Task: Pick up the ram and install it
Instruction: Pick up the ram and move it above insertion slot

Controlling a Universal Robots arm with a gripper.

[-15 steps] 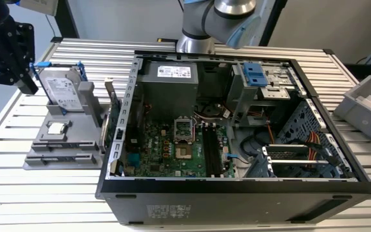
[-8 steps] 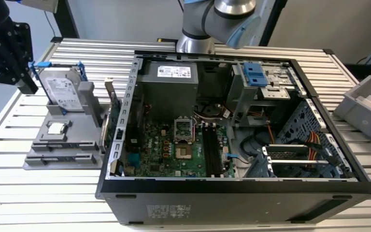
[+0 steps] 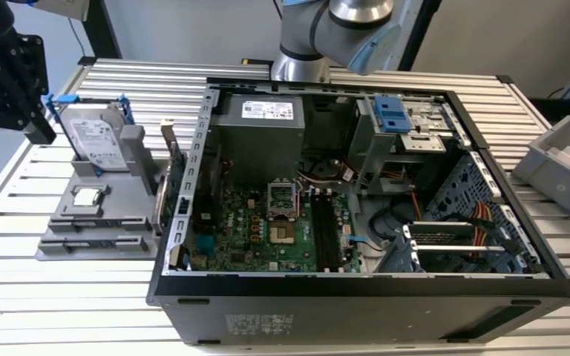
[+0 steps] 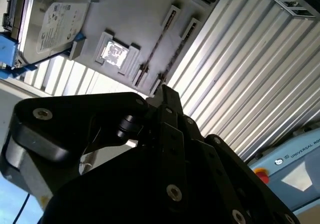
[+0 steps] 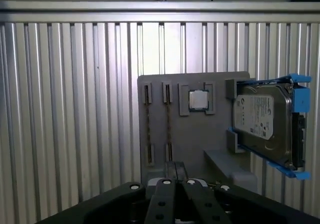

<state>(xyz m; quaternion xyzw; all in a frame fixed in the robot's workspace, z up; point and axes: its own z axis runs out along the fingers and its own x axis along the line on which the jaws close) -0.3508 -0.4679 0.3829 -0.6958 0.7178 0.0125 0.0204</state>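
My jaws (image 5: 176, 169) look pressed together, tips pointing out over the ribbed metal table (image 5: 75, 109) at the grey holder (image 5: 200, 134) just ahead of them. The ram (image 5: 148, 126) sits in that holder, seen edge-on as a thin strip in a long slot, with a second strip like it in the slot alongside; both are near my tips but not touching them. On past those slots lies a square processor chip (image 5: 198, 99) in its own pocket, and further to that side a silver hard drive (image 5: 260, 121) stands in a blue frame. In the exterior view the open computer case (image 3: 364, 311) lies beyond the holder from me, right next to it. A green card (image 3: 178, 178) stands upright against the case's side wall, so card and wall stand between the holder and the black motherboard slots (image 3: 325, 230).
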